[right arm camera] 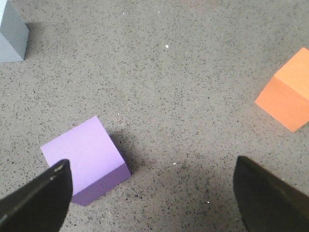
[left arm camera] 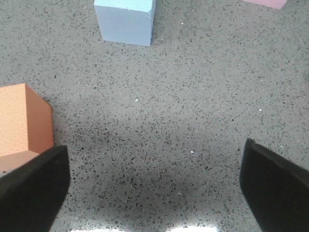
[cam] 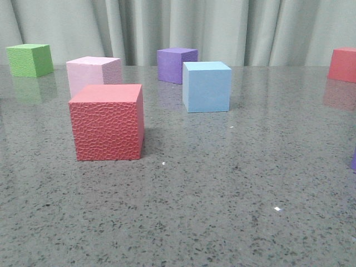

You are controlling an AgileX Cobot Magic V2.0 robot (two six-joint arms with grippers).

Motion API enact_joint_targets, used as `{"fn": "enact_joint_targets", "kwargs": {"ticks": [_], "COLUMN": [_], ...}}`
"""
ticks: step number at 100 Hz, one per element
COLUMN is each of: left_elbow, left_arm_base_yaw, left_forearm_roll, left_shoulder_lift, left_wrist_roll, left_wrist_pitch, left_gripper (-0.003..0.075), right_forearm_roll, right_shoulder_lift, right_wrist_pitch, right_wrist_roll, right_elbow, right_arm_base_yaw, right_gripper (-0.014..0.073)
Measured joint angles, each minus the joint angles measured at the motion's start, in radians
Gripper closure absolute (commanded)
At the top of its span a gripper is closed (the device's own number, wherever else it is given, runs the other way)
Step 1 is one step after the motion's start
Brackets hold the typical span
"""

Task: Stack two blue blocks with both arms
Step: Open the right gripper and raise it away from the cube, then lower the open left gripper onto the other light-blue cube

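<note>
A light blue block [cam: 207, 86] stands upright on the table [cam: 222, 183] near the middle, right of the red textured cube [cam: 107, 122]. The left wrist view shows a blue block [left arm camera: 124, 21] well ahead of my left gripper [left arm camera: 154, 188], which is open over bare table with nothing between its fingers. My right gripper [right arm camera: 152, 198] is also open and empty; a blue block's corner [right arm camera: 10, 34] shows far off at the frame's edge. Whether that is the same block I cannot tell. Neither gripper shows in the front view.
A purple cube [right arm camera: 84, 162] lies right beside one finger of the right gripper, and an orange-red cube [right arm camera: 287, 92] sits farther off. An orange cube [left arm camera: 21, 125] is close to one left finger. Pink [cam: 93, 73], green [cam: 30, 59] and purple [cam: 176, 64] cubes stand at the back.
</note>
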Motion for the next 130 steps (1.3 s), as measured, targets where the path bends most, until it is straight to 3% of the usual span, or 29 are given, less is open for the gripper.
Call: {"fn": "enact_joint_targets", "kwargs": {"ticks": [57,130], "left_elbow": [-0.057,-0.495], "left_arm_base_yaw": [0.0,0.0], "left_forearm_roll": [0.03,0.05], "left_shoulder_lift": [0.051,0.664], "left_wrist_roll": [0.0,0.149], "left_wrist_pitch": [-0.045,-0.1], "left_gripper": [0.0039,0.0039], "right_forearm_roll": [0.0,0.0], "right_shoulder_lift": [-0.01,-0.01], "right_wrist_pitch": [0.008,0.008], "right_wrist_roll": [0.0,0.0], "right_elbow": [0.002,0.002], "right_arm_base_yaw": [0.0,0.0], "right_gripper": [-0.0071,-0.0071]}}
